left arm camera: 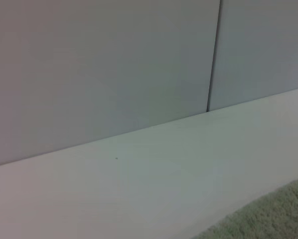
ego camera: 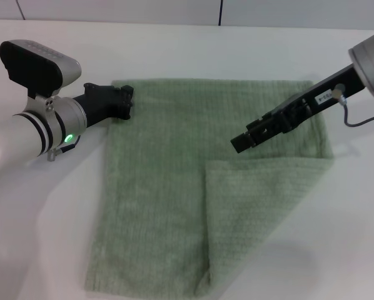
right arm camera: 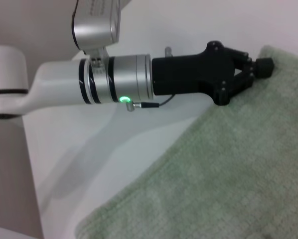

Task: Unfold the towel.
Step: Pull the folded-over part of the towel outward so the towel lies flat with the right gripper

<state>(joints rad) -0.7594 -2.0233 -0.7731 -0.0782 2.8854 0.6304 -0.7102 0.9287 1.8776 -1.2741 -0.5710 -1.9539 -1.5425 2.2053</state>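
Observation:
The pale sage-green towel [ego camera: 162, 187] lies flat on the white table [ego camera: 43, 250]. Its near right corner is folded over as a flap [ego camera: 256, 206] onto the cloth. My left gripper [ego camera: 131, 102] is at the towel's far left corner, low over the table, shut on the cloth's edge. It also shows in the right wrist view [right arm camera: 266, 64], with fingertips together at the towel [right arm camera: 228, 174] corner. My right gripper [ego camera: 238, 144] hovers over the towel's right half, just beyond the flap's far edge. A strip of towel [left arm camera: 278, 214] shows in the left wrist view.
A grey wall [ego camera: 174, 9] with a vertical seam runs behind the table's far edge. Bare white table surrounds the towel on all sides. A cable [ego camera: 362, 119] hangs from the right arm.

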